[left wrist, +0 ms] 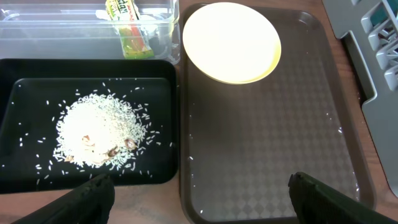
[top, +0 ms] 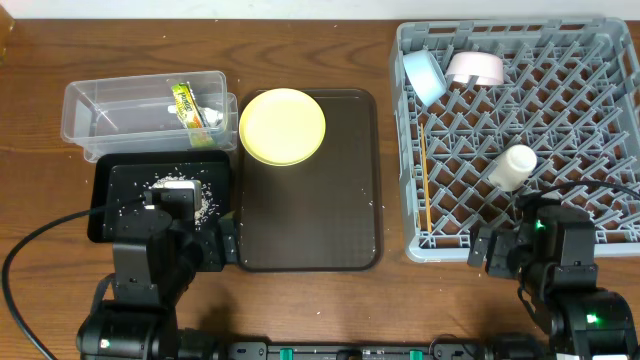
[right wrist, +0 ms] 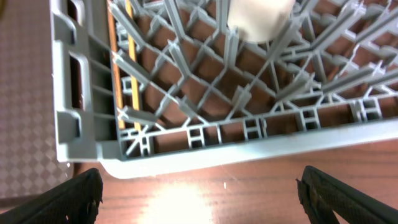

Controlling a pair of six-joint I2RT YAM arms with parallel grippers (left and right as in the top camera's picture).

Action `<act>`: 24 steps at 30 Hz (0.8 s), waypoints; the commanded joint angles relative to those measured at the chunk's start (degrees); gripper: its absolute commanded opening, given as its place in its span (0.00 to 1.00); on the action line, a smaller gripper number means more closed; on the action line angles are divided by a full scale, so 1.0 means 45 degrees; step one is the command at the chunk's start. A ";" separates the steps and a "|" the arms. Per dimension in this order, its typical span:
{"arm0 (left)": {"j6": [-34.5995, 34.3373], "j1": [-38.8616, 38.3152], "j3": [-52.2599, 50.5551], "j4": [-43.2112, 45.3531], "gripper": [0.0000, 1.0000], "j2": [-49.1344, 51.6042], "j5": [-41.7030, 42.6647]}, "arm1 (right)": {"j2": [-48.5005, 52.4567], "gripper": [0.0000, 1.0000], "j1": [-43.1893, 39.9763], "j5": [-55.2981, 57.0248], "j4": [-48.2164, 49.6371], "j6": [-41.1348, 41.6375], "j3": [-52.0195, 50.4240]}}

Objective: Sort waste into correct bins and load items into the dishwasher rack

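Observation:
The rice lies heaped in the black tray; it also shows in the left wrist view. The green-and-white wrapper lies in the clear tub. The yellow plate sits on the far left of the brown serving tray. The grey rack holds the blue bowl, white bowl, cup and chopsticks. My left gripper is open and empty over the near edges of the black and brown trays. My right gripper is open and empty over the table, just in front of the rack.
The brown serving tray lies between the black tray and the rack, with a few stray rice grains on it. Both arms sit at the table's front edge, with cables trailing beside them. In the right wrist view the chopsticks and cup show inside the rack.

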 commanded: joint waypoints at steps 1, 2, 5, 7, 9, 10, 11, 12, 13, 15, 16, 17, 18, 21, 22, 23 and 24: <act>0.0068 -0.0073 -0.0083 0.0005 0.92 0.0034 -0.0141 | -0.0053 0.99 -0.0185 0.0112 -0.0238 0.0102 -0.0029; 0.0068 -0.0073 -0.0083 0.0005 0.92 0.0034 -0.0141 | -0.0053 0.99 -0.0185 0.0112 -0.0291 0.0102 -0.0029; 0.0068 -0.0073 -0.0078 0.0005 0.93 0.0034 -0.0141 | -0.0053 0.99 -0.0185 0.0117 -0.0311 0.0102 -0.0029; 0.0068 -0.0073 -0.0083 0.0005 0.93 0.0034 -0.0141 | -0.0053 0.99 -0.0185 0.0282 -0.0325 0.0102 -0.0029; 0.0068 -0.0073 -0.0078 0.0005 0.92 0.0034 -0.0141 | -0.0053 0.99 -0.0185 0.0398 -0.0321 0.0097 -0.0029; 0.0068 -0.0073 -0.0083 0.0005 0.92 0.0034 -0.0141 | -0.0053 0.99 -0.0185 0.0403 -0.0316 0.0097 -0.0029; 0.0068 -0.0073 -0.0083 0.0005 0.92 0.0034 -0.0141 | -0.0053 0.99 -0.0185 0.0398 -0.0316 0.0097 -0.0029; 0.0068 -0.0073 -0.0083 0.0005 0.93 0.0034 -0.0141 | -0.0068 0.99 -0.0185 0.0398 -0.0340 0.0097 -0.0029; 0.0068 -0.0073 -0.0083 0.0005 0.93 0.0034 -0.0141 | -0.0068 0.99 -0.0185 0.0398 -0.0355 0.0097 -0.0029; 0.0068 -0.0073 -0.0083 0.0005 0.93 0.0034 -0.0141 | -0.0063 0.99 -0.0185 0.0393 -0.0359 0.0102 -0.0029; 0.0068 -0.0073 -0.0083 0.0005 0.93 0.0034 -0.0141 | -0.0063 0.99 -0.0185 0.0393 -0.0359 0.0102 -0.0029; 0.0068 -0.0073 -0.0083 0.0005 0.93 0.0034 -0.0141 | -0.0063 0.99 -0.0185 0.0393 -0.0359 0.0102 -0.0029; 0.0068 -0.0073 -0.0078 0.0005 0.93 0.0034 -0.0141 | -0.0063 0.99 -0.0185 0.0393 -0.0364 0.0102 -0.0029; 0.0068 -0.0073 -0.0078 0.0005 0.93 0.0034 -0.0141 | -0.0063 0.99 -0.0185 0.0393 -0.0359 0.0102 -0.0029; 0.0068 -0.0073 -0.0078 0.0005 0.93 0.0034 -0.0141 | -0.0063 0.99 -0.0185 0.0393 -0.0359 0.0102 -0.0029; 0.0068 -0.0073 -0.0083 0.0005 0.93 0.0034 -0.0141 | -0.0063 0.99 -0.0185 0.0393 -0.0359 0.0102 -0.0029; 0.0068 -0.0073 -0.0083 0.0005 0.93 0.0034 -0.0141 | -0.0063 0.99 -0.0185 0.0393 -0.0359 0.0097 -0.0029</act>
